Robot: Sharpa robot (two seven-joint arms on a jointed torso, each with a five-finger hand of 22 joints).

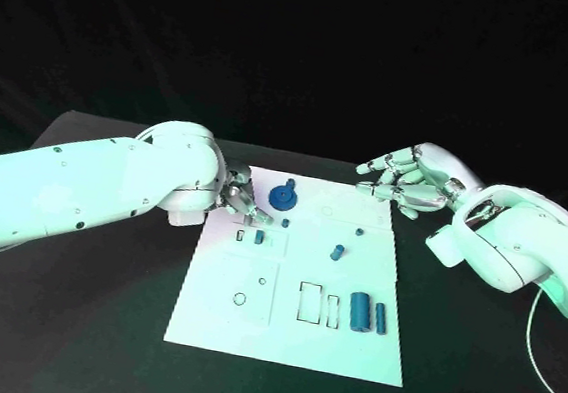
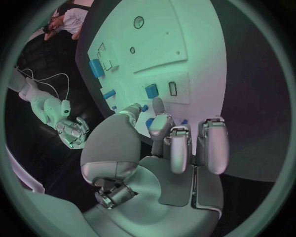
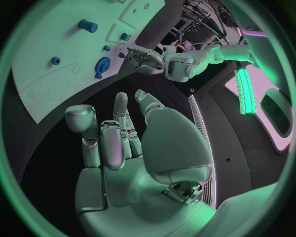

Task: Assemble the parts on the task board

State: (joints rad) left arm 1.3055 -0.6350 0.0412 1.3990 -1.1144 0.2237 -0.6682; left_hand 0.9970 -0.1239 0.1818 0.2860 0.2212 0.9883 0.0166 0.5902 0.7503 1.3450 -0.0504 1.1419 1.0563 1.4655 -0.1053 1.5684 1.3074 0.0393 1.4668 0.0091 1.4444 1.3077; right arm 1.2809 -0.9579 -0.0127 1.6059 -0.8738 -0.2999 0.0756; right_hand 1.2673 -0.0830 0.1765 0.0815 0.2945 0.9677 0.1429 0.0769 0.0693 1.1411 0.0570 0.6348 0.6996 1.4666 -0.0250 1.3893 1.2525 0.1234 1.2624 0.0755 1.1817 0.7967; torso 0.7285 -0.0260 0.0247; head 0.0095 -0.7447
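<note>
The white task board [image 1: 213,322] lies in the middle of the table. My left hand [image 1: 243,200] hovers at the board's far left edge with its fingers bent down. A small blue part [image 1: 285,223] lies at its fingertips [image 2: 159,113]; I cannot tell whether it is pinched. Just beyond stands a round blue part with a peg [image 1: 284,197]. Two small blue pegs [image 1: 338,254] stand mid-board, and a blue piece [image 1: 258,237] sits in a slot. Two blue blocks [image 1: 358,313] lie near the right edge. My right hand [image 1: 411,181] hangs above the far right corner, fingers [image 3: 114,133] spread, holding nothing.
Outlined slots [image 1: 311,302] and a round hole [image 1: 238,299] mark the board's near half. A white cable [image 1: 544,349] runs over the black table on the right.
</note>
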